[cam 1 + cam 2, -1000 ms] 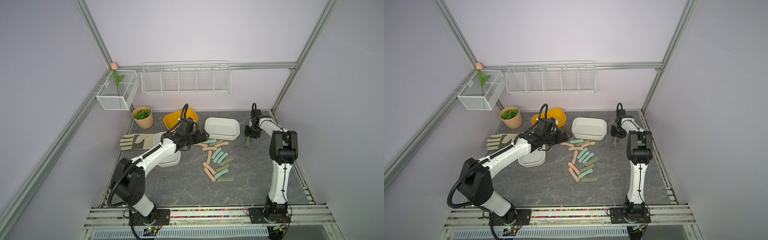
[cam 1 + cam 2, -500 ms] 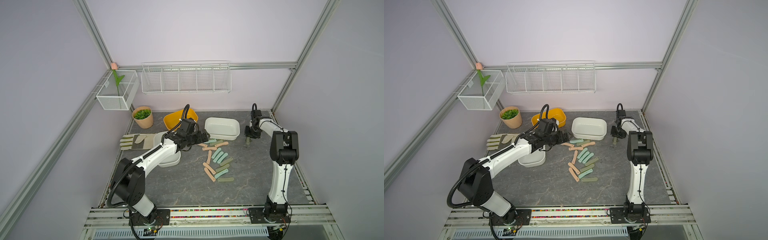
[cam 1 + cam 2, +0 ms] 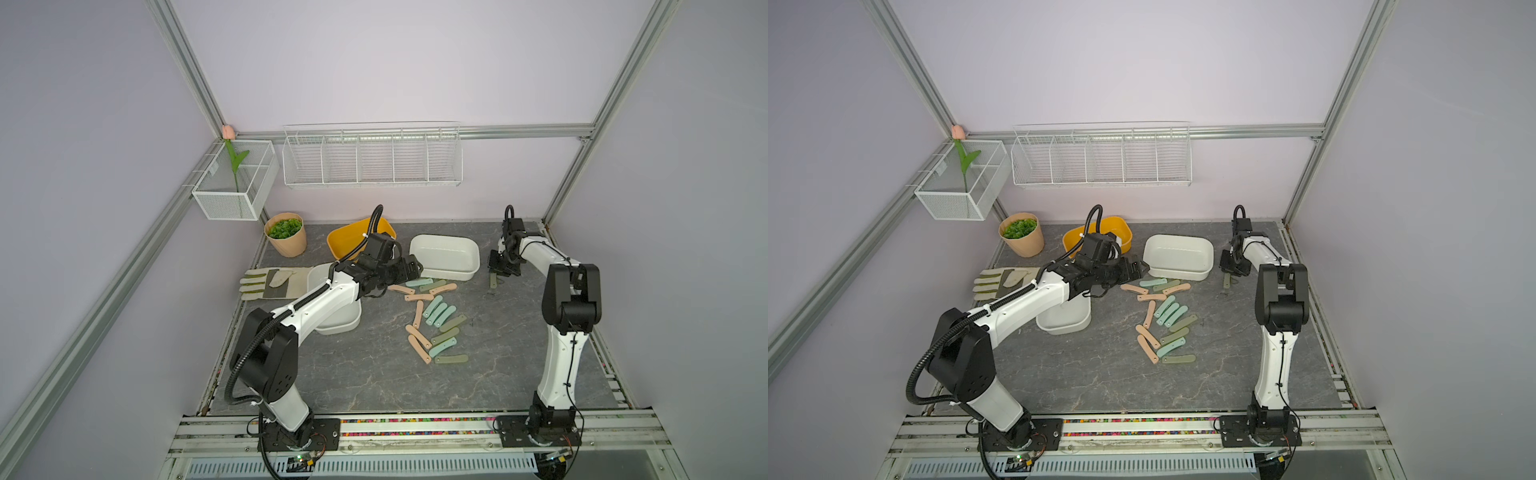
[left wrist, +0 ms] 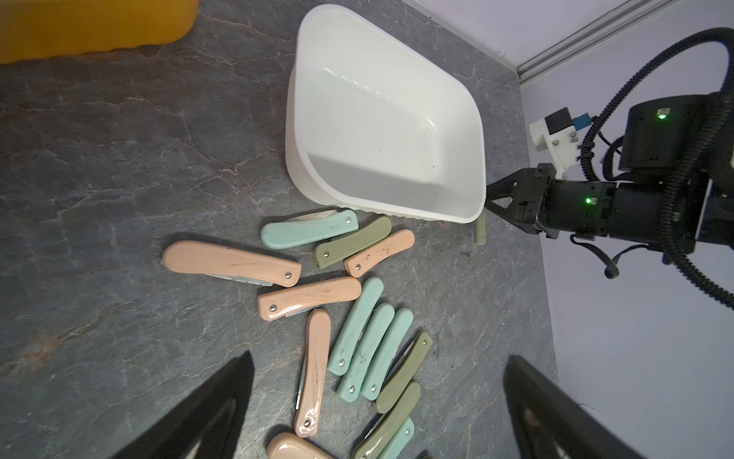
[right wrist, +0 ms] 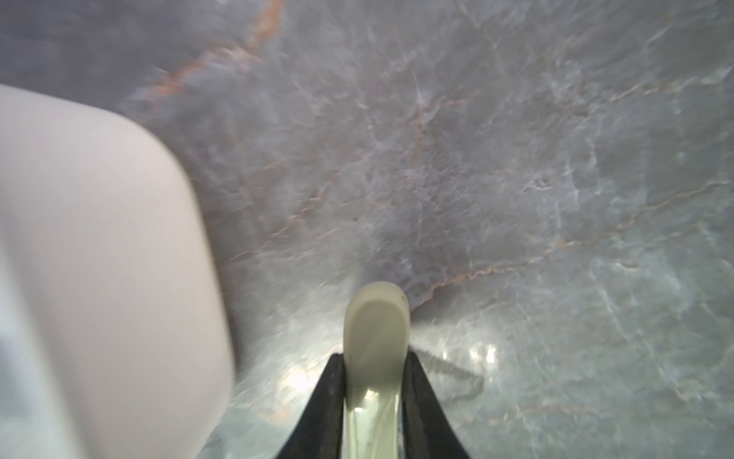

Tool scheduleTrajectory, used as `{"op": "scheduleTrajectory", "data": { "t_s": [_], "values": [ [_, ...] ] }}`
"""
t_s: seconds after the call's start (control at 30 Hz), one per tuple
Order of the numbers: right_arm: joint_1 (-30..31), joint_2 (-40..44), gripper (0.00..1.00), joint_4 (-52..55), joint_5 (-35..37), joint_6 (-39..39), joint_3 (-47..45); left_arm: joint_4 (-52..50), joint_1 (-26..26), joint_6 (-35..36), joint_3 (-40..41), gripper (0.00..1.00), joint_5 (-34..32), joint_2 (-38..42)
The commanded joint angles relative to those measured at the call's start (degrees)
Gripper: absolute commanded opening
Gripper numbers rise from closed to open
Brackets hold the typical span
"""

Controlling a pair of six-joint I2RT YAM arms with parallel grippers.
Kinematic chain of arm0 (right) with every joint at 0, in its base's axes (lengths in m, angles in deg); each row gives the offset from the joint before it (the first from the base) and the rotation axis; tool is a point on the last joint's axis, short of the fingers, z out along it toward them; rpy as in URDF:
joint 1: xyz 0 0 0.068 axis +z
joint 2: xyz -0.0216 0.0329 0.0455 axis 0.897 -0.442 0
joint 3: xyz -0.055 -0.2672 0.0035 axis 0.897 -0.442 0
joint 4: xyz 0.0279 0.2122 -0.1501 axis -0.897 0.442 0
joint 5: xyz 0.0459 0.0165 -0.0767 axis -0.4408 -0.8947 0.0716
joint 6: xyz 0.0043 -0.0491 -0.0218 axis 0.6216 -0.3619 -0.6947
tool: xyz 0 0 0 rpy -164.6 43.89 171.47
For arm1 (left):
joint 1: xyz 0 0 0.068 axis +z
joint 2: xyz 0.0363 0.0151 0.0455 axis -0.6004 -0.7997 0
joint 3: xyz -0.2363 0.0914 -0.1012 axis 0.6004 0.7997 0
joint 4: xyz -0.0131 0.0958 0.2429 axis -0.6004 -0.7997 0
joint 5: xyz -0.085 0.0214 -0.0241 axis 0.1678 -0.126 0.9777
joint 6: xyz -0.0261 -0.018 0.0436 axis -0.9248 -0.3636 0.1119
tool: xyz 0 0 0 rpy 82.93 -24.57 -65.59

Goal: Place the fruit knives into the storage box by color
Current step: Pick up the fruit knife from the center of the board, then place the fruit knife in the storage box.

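Observation:
Several fruit knives in peach-pink, pale mint and olive green lie in a loose pile mid-table, seen in both top views and the left wrist view. My left gripper hovers open over the pile's back left end, holding nothing. My right gripper is shut on one olive green knife. That knife points down at the table just right of a white storage box, which is empty.
A second white box sits under my left forearm, and a yellow box stands behind it. A work glove and a potted plant are at the back left. Wire baskets hang on the walls.
My right gripper's jaws have closed onto the olive green knife. My left gripper has edged a little to the right, toward the pile, still open.

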Motion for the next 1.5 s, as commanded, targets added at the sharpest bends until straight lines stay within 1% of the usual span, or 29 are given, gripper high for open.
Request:
{"op": "scheduleTrajectory", "data": {
  "t_s": [0.0, 0.27, 0.4, 0.5, 0.6, 0.67, 0.7, 0.97, 1.23, 1.47],
  "values": [
    [0.2, 6.3, 0.24, 0.6, -2.4, 1.4, -0.9, 0.7, -0.2, -0.1, -3.9, 0.99, -0.1, -2.2],
    [2.6, 12.5, 0.25, 0.8, -5.2, 3.5, 0.5, 0.4, 0.6, 0.0, -10.8, 0.99, 0.6, -6.7],
    [5.6, 12.7, 0.25, 0.2, -6.6, 5.8, 2.9, 0.2, 1.8, -0.3, -13.8, 0.99, 1.3, -8.7],
    [8.0, 11.4, 0.25, -1.1, -8.4, 8.9, 5.2, 0.1, 3.1, -0.6, -15.3, 0.99, 1.8, -9.7],
    [9.8, 8.9, 0.25, -2.6, -10.1, 12.3, 8.1, 0.3, 4.6, -0.9, -15.9, 0.99, 2.1, -10.2],
    [10.0, 7.0, 0.25, -4.2, -11.1, 14.8, 9.9, 0.5, 5.5, -1.1, -16.0, 0.99, 2.3, -10.4],
    [11.8, 6.2, 0.25, -5.0, -11.3, 15.9, 10.7, 0.4, 5.8, -1.0, -15.9, 0.99, 2.4, -10.4],
    [14.1, -1.5, 0.25, -12.0, -13.9, 24.2, 16.3, 0.1, 7.0, -0.1, -15.7, 0.99, 3.0, -11.4],
    [16.9, -10.5, 0.25, -13.7, -14.3, 25.8, 23.8, 0.1, 7.3, 0.3, -15.6, 0.99, 3.6, -12.2],
    [17.7, -15.7, 0.25, -15.6, -14.5, 26.8, 25.6, 0.1, 7.5, 0.4, -15.5, 0.99, 4.2, -12.4]
  ]
}}
